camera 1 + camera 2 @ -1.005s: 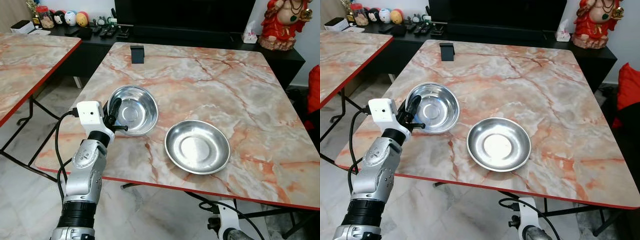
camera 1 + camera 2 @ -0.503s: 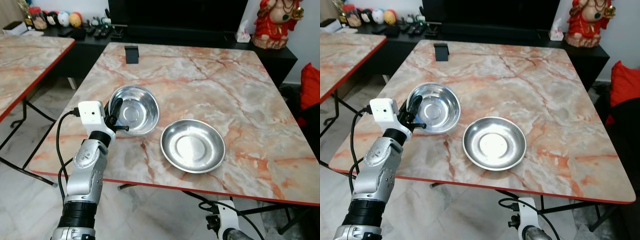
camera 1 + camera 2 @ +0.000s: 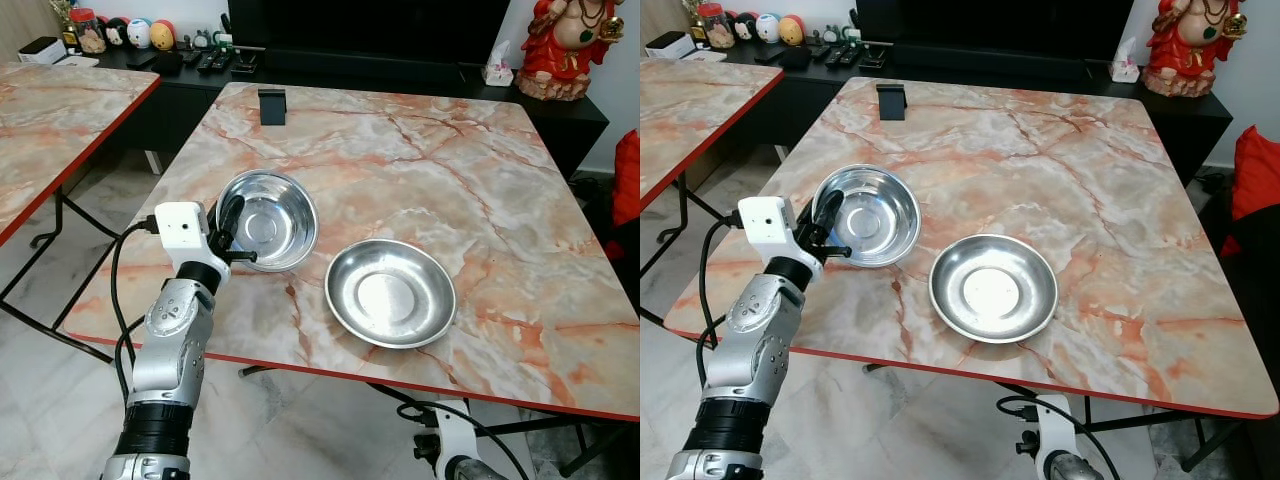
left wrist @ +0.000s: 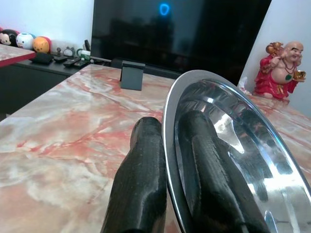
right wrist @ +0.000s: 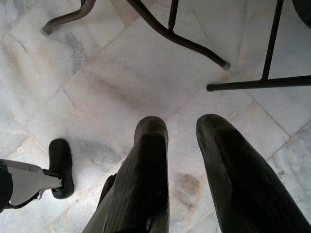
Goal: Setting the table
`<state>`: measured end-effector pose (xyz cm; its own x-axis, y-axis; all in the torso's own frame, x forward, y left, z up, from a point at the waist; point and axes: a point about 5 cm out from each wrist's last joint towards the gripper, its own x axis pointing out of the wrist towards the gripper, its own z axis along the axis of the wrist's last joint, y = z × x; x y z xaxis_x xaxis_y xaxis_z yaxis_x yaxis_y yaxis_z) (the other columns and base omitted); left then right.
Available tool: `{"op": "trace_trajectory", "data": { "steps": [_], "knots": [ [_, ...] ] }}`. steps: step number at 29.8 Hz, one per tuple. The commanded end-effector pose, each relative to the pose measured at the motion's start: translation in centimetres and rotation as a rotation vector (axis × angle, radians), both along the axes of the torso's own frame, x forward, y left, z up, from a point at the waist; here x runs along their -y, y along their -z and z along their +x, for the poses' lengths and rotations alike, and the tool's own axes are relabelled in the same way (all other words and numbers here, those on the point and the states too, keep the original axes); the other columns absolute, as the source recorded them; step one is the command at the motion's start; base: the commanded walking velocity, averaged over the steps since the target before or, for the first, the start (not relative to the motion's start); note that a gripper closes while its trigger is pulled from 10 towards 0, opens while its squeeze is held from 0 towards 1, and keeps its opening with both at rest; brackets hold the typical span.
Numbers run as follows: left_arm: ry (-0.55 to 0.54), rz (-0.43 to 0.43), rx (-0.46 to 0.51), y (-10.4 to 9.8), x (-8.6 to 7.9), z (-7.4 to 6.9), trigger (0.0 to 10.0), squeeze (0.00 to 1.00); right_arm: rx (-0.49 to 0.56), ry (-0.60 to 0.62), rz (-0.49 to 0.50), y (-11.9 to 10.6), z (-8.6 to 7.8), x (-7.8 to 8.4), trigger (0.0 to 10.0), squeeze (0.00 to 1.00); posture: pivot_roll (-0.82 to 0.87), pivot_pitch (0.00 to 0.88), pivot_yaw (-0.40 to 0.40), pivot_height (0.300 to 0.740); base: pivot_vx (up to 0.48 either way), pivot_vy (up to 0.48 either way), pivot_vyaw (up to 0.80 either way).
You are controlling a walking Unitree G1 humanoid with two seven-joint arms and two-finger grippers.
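Observation:
A deep steel bowl (image 3: 270, 218) is held above the marble table (image 3: 420, 150) near its left edge. My left gripper (image 3: 226, 222) is shut on the bowl's left rim, one finger inside and one outside, as the left wrist view shows at the rim (image 4: 171, 145). A shallow steel plate (image 3: 391, 292) lies to the right of the bowl, close to the front edge. My right arm hangs below the table; its gripper (image 5: 182, 131) is open over the tiled floor.
A small black stand (image 3: 272, 105) sits at the table's far left. A second marble table (image 3: 60, 110) stands to the left. A dark TV console with remotes and toys (image 3: 150, 40) and a red figurine (image 3: 568, 45) lie behind. Table legs (image 5: 194, 43) cross the floor.
The camera view has shifted a little; the bowl, plate and left gripper keep the same places relative to each other.

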<state>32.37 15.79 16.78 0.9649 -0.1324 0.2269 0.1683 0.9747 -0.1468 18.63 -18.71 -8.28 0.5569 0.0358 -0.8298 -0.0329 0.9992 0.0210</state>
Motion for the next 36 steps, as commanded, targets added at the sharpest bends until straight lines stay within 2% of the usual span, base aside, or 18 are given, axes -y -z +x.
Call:
{"op": "trace_trajectory", "data": {
  "steps": [1, 11, 28, 36],
  "knots": [
    [0.005, 0.009, 0.036, -0.7, 0.1, 0.0, 10.0, 0.0, 0.002, 0.003, 0.0, 0.0, 0.1, 0.1, 10.0, 0.0, 0.06, 0.0, -0.039, 0.74, 0.0, -0.319, 0.0],
    [0.008, 0.009, 0.037, -0.7, 0.1, 0.0, 10.0, 0.0, 0.007, 0.004, 0.01, -0.1, 0.1, 0.1, 10.0, 0.0, 0.06, 0.0, -0.038, 0.74, 0.0, -0.317, -0.43],
    [0.011, 0.013, 0.041, -0.8, 0.1, 0.1, 10.0, 0.0, 0.012, 0.0, 0.005, -0.1, 0.2, 0.1, 10.0, 0.0, 0.06, 0.0, -0.041, 0.74, 0.0, -0.318, 0.0],
    [-0.017, 0.029, 0.068, -1.7, -0.7, 0.3, 10.0, 0.0, 0.009, -0.003, 0.005, -0.1, 0.2, 0.1, 10.0, 0.0, 0.06, 0.0, -0.043, 0.74, 0.0, -0.237, 0.0]
  ]
}}
